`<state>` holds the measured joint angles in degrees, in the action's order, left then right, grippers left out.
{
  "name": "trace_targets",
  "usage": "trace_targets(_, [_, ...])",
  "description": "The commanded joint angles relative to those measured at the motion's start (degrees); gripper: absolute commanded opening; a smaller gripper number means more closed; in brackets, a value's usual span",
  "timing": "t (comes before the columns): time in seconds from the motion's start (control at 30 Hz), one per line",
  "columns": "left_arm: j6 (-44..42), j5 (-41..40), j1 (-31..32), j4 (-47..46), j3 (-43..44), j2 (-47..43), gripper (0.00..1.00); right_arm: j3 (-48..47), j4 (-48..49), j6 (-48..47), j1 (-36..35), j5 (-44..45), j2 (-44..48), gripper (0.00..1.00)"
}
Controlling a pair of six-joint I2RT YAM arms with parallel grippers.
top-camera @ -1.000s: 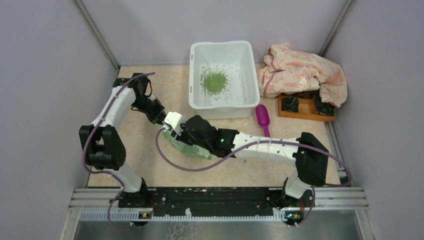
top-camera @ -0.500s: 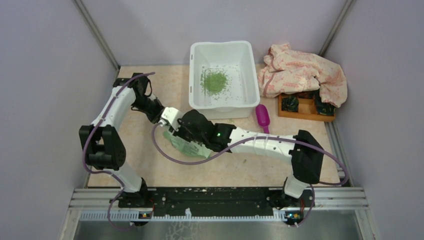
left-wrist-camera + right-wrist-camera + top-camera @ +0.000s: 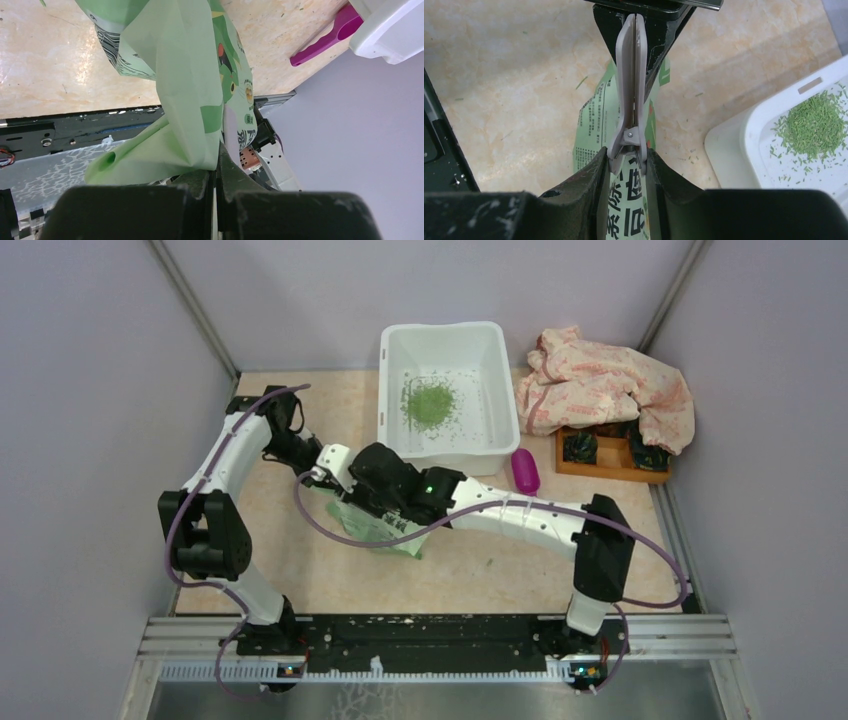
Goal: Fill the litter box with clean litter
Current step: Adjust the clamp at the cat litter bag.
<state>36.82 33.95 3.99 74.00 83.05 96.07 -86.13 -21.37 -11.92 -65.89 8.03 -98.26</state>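
The litter box is set upright on the bench with its opening upward. Its long axis is pointed away from the arm bases, and its near short wall is found just beyond and to the right of both claws. The clean litter is heaped near the middle of its floor, with loose bits scattered around the heap.

The left claw is pressed together on a fold of the green-and-white bag. The rest of the bag is hung below both claws towards the bench.

The right claw is closed on the hinged end of a grey clip. The clip is clamped along the bag's top, and its length is run straight towards the left claw.

A magenta scoop is laid to the right of the claws, beside the box's near corner.
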Motion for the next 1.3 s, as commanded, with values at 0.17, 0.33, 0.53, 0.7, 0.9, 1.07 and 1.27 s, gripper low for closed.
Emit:
trace_targets(0.17, [0.0, 0.32, -0.39, 1.3, 1.08, -1.43, 0.0, -11.81, -13.86, 1.97, 2.14, -1.69, -2.83, 0.0])
trace_targets(0.33, [-0.04, 0.01, -0.39, 1.52, 1.15, -1.44, 0.0, -15.43, -17.3, 2.15, 2.86, -3.0, -4.6, 0.0])
trace_targets(0.53, [-0.25, -0.91, -0.47, 1.85, 1.58, -1.3, 0.0, -19.59, -21.32, 3.49, 4.22, -5.22, -7.1, 0.0])
trace_targets(0.7, [-0.22, -2.97, -0.77, 1.91, 2.14, -1.57, 0.0, -18.27, -19.98, 4.55, 4.36, -6.6, -7.26, 0.0])
trace_targets(0.9, [-0.6, -4.1, -1.0, 1.75, 2.34, -1.47, 0.18, -15.51, -17.82, 5.31, 4.36, -7.4, -6.95, 0.0])
trace_targets(1.07, [-0.3, -4.63, -1.0, 0.46, 1.89, -1.53, 0.31, -13.84, -16.58, 5.51, 4.53, -7.84, -5.73, 0.26])
trace_targets(1.27, [0.42, -4.84, -1.17, -2.44, 0.99, -1.08, 0.32, -4.09, -9.89, 6.1, 6.04, -10.0, 1.1, 0.49])
